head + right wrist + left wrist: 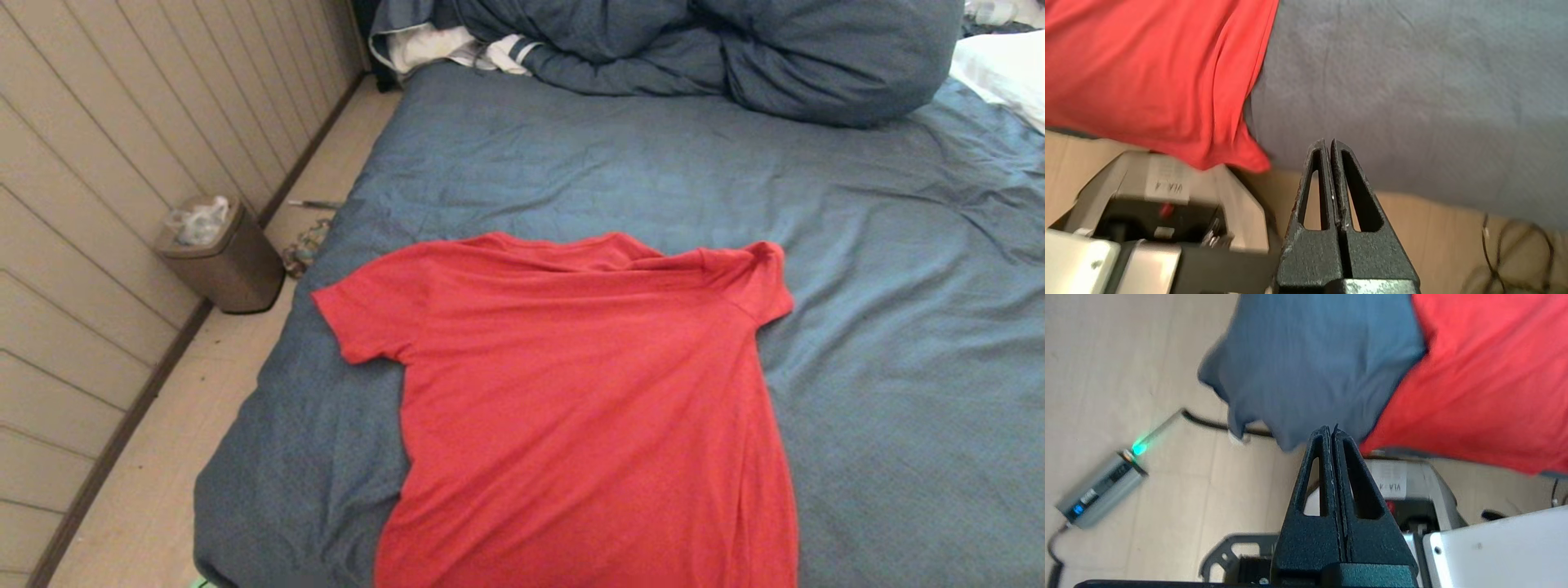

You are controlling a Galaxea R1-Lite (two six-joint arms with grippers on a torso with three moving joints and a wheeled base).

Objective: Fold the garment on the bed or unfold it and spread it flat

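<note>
The garment (pixel 580 408), a plain red T-shirt, lies spread on the bed (pixel 898 351), collar toward the far side and hem hanging over the near edge. Its left sleeve lies flat; the right sleeve is bunched and folded over at the shoulder. Neither arm shows in the head view. My left gripper (pixel 1330 429) is shut and empty, held off the bed's near left corner, beside the garment (pixel 1478 375). My right gripper (pixel 1327 143) is shut and empty below the bed's near edge, right of the garment's hem corner (pixel 1241 157).
A bunched dark-blue duvet (pixel 735 49) lies across the far end with white cloth (pixel 433 45) beside it. A waste bin (pixel 220 257) stands on the floor by the panelled wall at left. A grey power adapter (pixel 1102 490) and cables lie on the floor near my base.
</note>
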